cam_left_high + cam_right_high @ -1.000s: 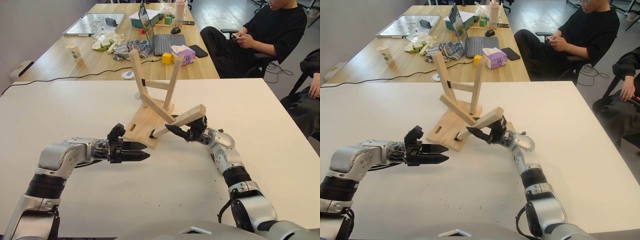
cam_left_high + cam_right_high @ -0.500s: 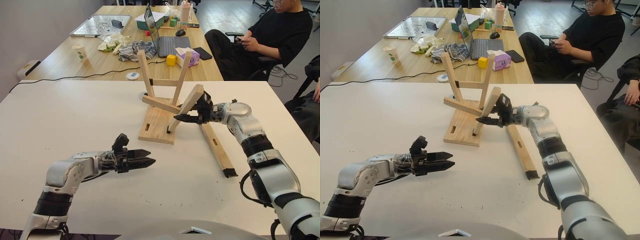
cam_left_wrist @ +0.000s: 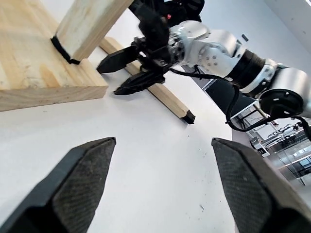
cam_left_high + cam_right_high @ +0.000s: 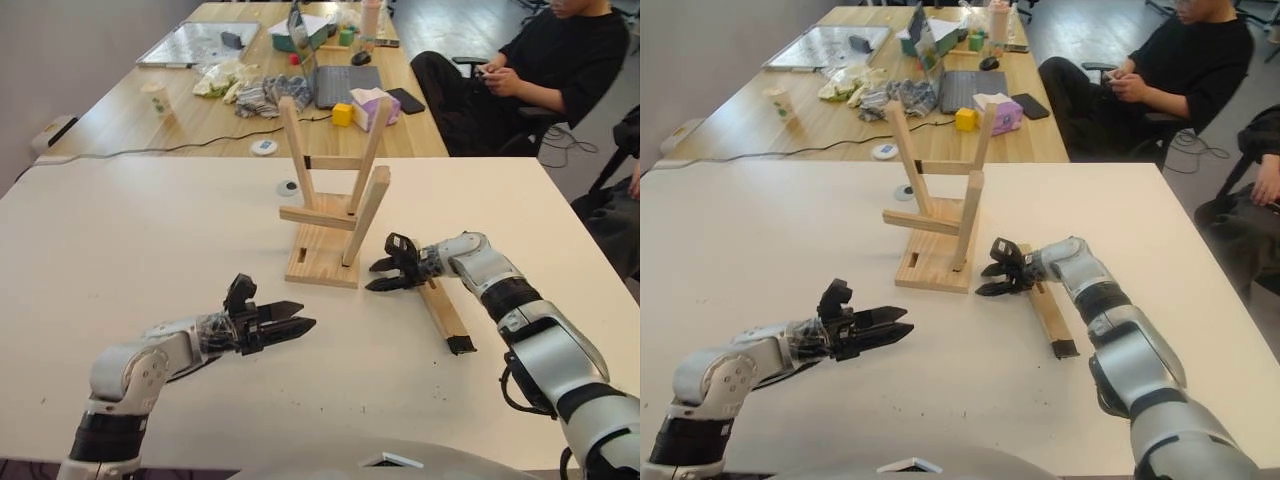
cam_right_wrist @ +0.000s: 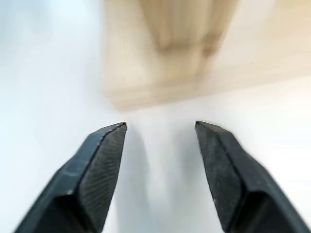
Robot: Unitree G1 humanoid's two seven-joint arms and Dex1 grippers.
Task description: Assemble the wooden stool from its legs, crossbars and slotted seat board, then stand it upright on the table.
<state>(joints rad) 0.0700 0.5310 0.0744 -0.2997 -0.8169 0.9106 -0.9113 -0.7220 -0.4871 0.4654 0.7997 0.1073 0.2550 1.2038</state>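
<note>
Print on the tissue box (image 4: pixel 372 100) and on the cup (image 4: pixel 153 99) on the wooden counter (image 4: pixel 120 125) behind is too small for us to read; we make out no writing on the stool parts.

The left arm lies low over the white counter (image 4: pixel 120 230), elbow bent, forearm pointing across toward the robot's right. Its left pincer (image 4: pixel 297 317) has the two dark fingers (image 3: pixel 82 179) spread wide with nothing between them, near the seat board (image 4: pixel 318 265) but apart from it.

The right arm reaches in from the right with the forearm low and the wrist turned toward the robot's left. We see the right pincer (image 4: pixel 377 276) parted and holding nothing, its tips just beside the near right corner of the seat board. It sits over the far end of the loose leg (image 4: pixel 442 312); we cannot tell whether it touches that leg.

The seat board lies flat on the white counter with three legs pointing up. The two far legs (image 4: pixel 296 150) are joined by a crossbar (image 4: pixel 335 163). The near leg (image 4: pixel 365 215) stands upright, with a second crossbar (image 4: pixel 316 217) running from it. The loose leg lies flat on the counter beside the board, one dark-tipped end toward the robot.
</note>
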